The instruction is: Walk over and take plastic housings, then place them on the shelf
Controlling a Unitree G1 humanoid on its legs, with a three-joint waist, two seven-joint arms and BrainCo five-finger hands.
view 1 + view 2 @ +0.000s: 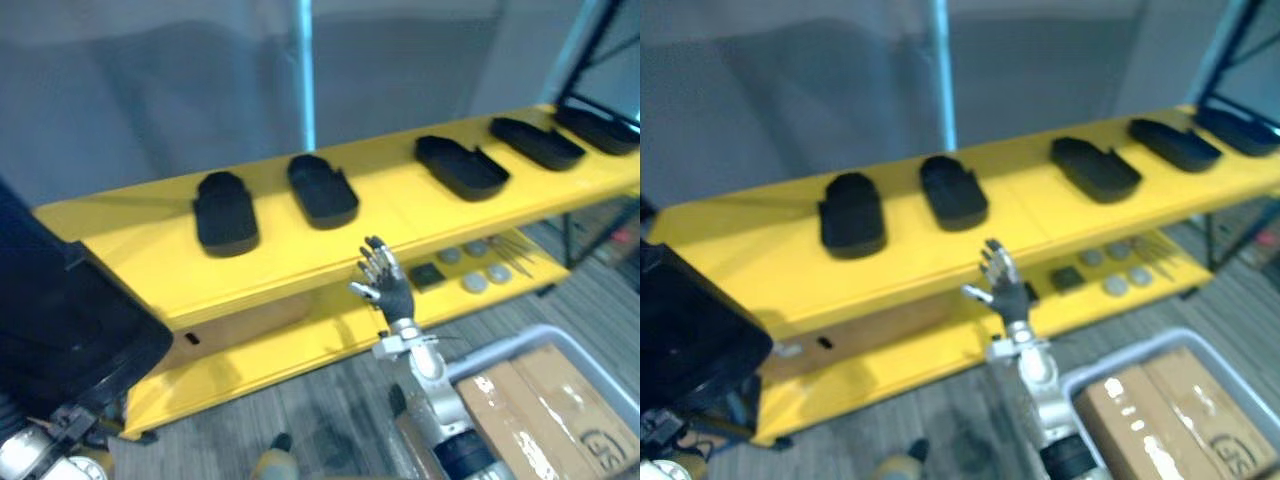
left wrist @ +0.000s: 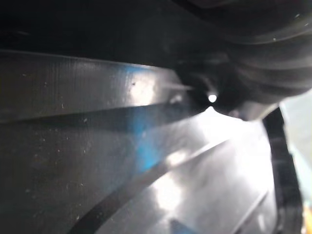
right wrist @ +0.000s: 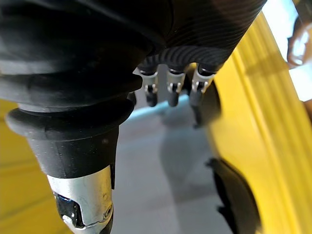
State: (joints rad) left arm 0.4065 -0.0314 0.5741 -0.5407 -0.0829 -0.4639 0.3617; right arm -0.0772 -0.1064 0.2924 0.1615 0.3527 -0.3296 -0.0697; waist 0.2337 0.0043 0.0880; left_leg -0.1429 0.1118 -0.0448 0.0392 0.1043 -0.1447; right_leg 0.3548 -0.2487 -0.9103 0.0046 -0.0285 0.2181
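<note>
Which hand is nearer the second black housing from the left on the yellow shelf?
Right. The right hand is raised before the shelf, just below-right of that housing. The left hand is far off at lower left, against a large black housing.

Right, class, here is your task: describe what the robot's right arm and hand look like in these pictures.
The right hand has silver fingers with dark tips; a dark ribbed cover wraps its back and wrist. The right arm is silver-grey metal with a black band lower down.
</note>
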